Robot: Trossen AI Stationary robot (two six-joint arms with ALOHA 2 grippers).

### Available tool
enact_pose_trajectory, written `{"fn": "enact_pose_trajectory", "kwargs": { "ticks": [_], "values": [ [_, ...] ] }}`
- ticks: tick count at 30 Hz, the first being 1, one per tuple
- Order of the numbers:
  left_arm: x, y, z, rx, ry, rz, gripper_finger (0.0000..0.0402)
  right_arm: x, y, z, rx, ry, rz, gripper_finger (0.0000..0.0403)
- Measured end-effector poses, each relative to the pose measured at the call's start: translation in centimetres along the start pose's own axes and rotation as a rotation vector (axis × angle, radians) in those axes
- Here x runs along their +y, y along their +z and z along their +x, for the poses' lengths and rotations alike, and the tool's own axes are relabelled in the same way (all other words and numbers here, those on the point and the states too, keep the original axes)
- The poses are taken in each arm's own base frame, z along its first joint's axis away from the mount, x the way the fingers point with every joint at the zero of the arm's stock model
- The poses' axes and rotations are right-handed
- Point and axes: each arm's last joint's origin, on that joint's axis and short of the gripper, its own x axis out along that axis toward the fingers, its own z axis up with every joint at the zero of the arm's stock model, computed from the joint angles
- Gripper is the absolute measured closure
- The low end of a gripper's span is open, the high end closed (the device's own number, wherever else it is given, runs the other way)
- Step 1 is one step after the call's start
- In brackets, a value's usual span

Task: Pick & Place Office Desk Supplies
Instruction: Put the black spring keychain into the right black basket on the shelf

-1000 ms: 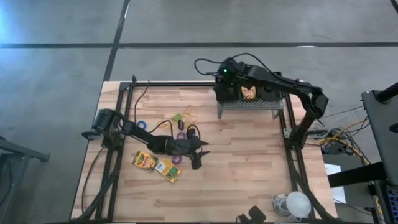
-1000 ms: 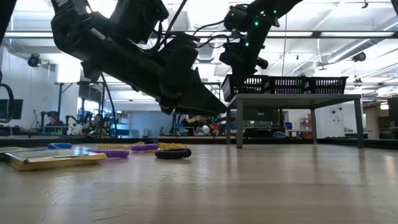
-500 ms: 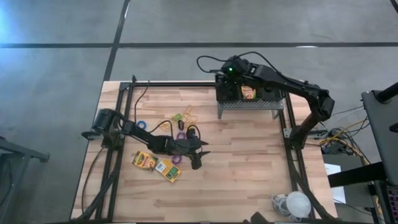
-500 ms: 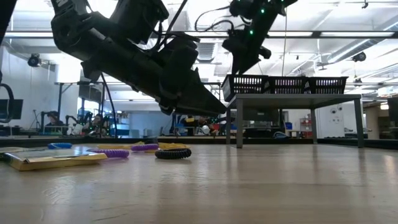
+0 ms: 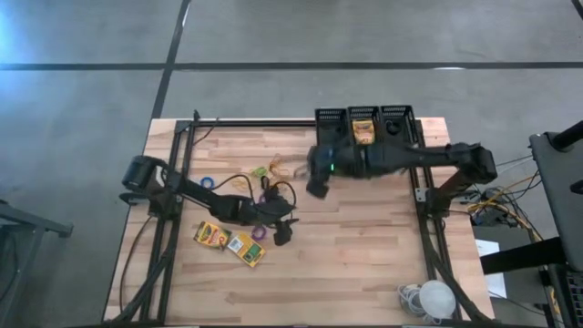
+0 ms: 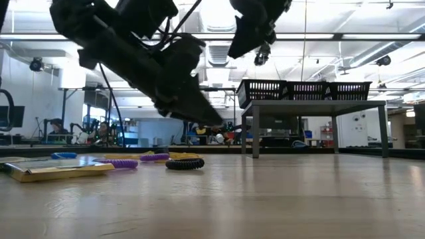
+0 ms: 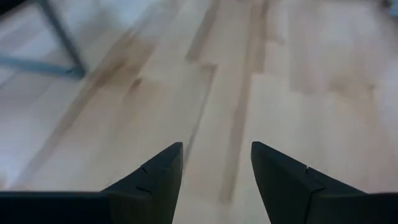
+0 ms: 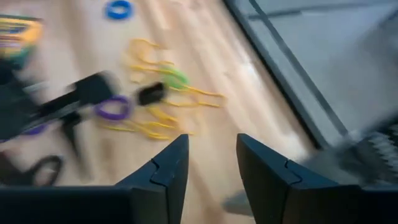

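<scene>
Fingers of the right gripper (image 8: pixel 208 165) stand apart with nothing between them; it hangs over bare wood in front of the grey stand (image 5: pixel 405 146), clear of the table top. In its wrist view a purple ring (image 8: pixel 113 107), a green ring (image 8: pixel 176 78), yellow rubber bands (image 8: pixel 146 127) and a blue ring (image 8: pixel 118 9) lie scattered ahead of it, with a black piece among them that is too blurred to name. The right arm reaches across from the table's right edge, stretched nearly level.

The left gripper (image 7: pixel 216 171) is about half open and empty too, held above plain planks near the table's middle. Just beside it in the high view lie two crayon boxes (image 5: pixel 230 240), on the side toward the near edge. Its arm runs from the left edge, low and slanting down toward the boards.

Three black mesh bins (image 5: pixel 364 118) sit in a row on the stand at the far edge; a third crayon box (image 5: pixel 364 133) lies in the middle one.

From table height, a black ring (image 6: pixel 184 163) rests on the wood beneath the left arm.
</scene>
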Motion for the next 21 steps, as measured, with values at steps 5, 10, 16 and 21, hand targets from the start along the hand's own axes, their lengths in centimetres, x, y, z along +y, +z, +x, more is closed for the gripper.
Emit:
{"fn": "enact_pose_trajectory", "kwargs": {
  "ticks": [5,10,16,21],
  "values": [
    [1.0,-0.4,-1.6,0.103,0.167,-0.033,0.0207,4.4,-2.6,0.9,-0.098,0.103,-0.007,0.0282],
    [2.1,-2.0,-3.2,0.113,0.222,-0.095,0.0207,7.0,-5.7,1.6,-0.175,0.188,0.039,0.0279],
    [4.2,-4.8,-6.4,0.063,0.263,-0.199,0.0207,8.6,-9.4,2.8,-0.205,0.265,0.148,0.0264],
    [5.7,-7.0,-8.5,-0.128,0.206,-0.308,0.0207,9.7,-11.7,4.4,-0.284,0.406,0.195,0.0239]
  ]
}}
